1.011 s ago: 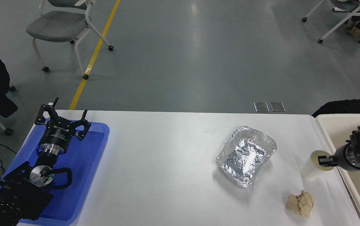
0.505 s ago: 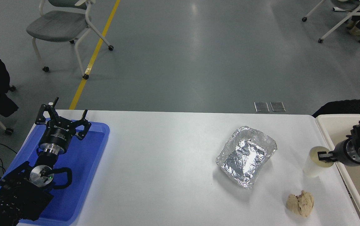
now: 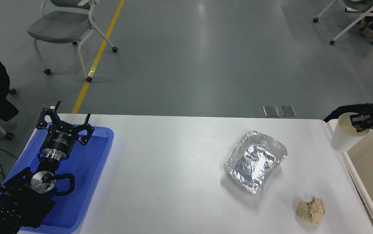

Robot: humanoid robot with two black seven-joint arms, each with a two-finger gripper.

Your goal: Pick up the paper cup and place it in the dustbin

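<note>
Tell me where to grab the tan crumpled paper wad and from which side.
Grip the paper wad across its narrower middle, coming from straight above: it lies low and lumpy on the table with open space around it, clear of the foil tray.

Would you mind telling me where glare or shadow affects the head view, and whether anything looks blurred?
Head view: overhead lights leave pale streaks on the grey floor and bright glints on the foil tray; the tray and paper wad cast soft shadows on the table; the paper cup and right gripper at the frame's edge look slightly soft; the left gripper, parked over the blue tray, is sharp.
</note>
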